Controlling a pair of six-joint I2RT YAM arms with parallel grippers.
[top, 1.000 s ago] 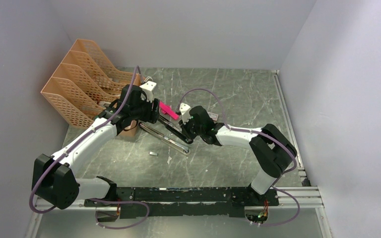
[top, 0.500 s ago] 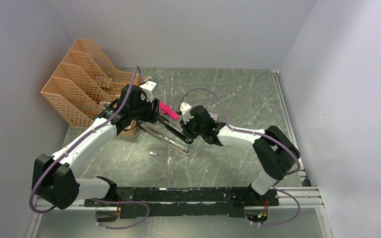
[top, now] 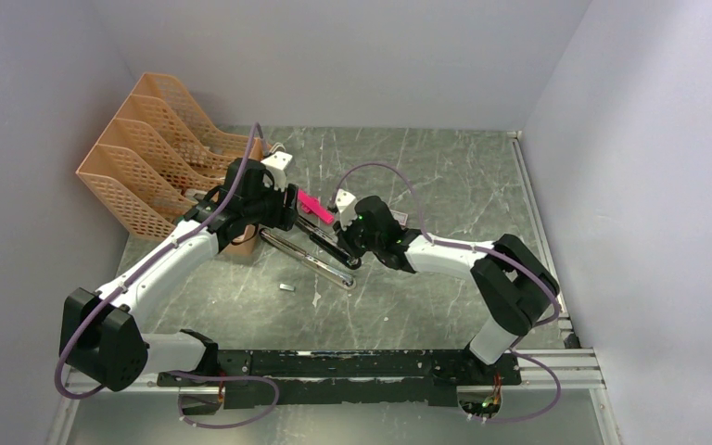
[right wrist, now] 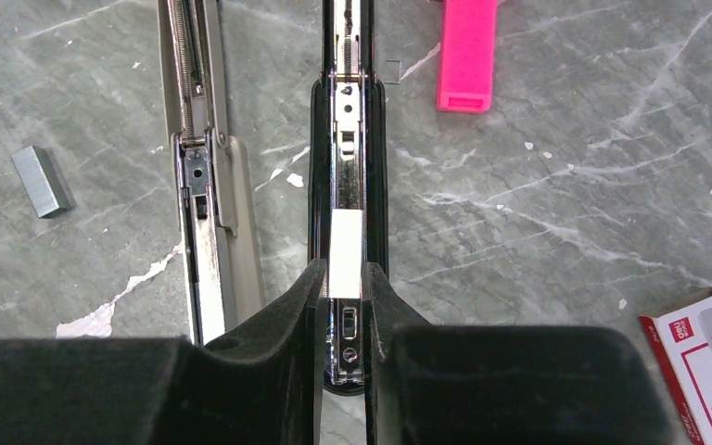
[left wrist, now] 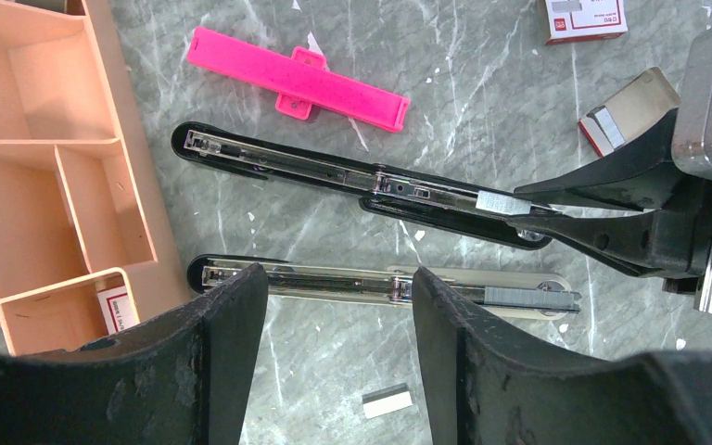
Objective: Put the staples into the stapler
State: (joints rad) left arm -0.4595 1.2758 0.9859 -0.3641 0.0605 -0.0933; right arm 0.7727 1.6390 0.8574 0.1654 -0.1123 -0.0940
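Right now your right tool (right wrist: 345,278) is nearly closed, and it pinches the short silvery-white strip of staples (right wrist: 345,243) at its near end. That strip lies along the shiny silver rail inside the long black desk stapler (right wrist: 346,120). The stapler is swung open and lies flat on the grey-green marble tabletop (right wrist: 556,185). A second open stapler, a pale one with a spring (right wrist: 199,139), lies just beside the black one.

Your left tool (left wrist: 334,287) is wide open and holds nothing. It hangs over that pale stapler, and it does not touch it.

A bright pink plastic piece (left wrist: 297,79) lies on the far side of the stapler, apart from it. A small white box with red print (left wrist: 584,17) sits farther back, and an open staple box (left wrist: 626,111) sits near your right tool. A little loose block of staples (left wrist: 387,400) lies on the near side. An orange plastic file rack (top: 148,158) stands at the left.
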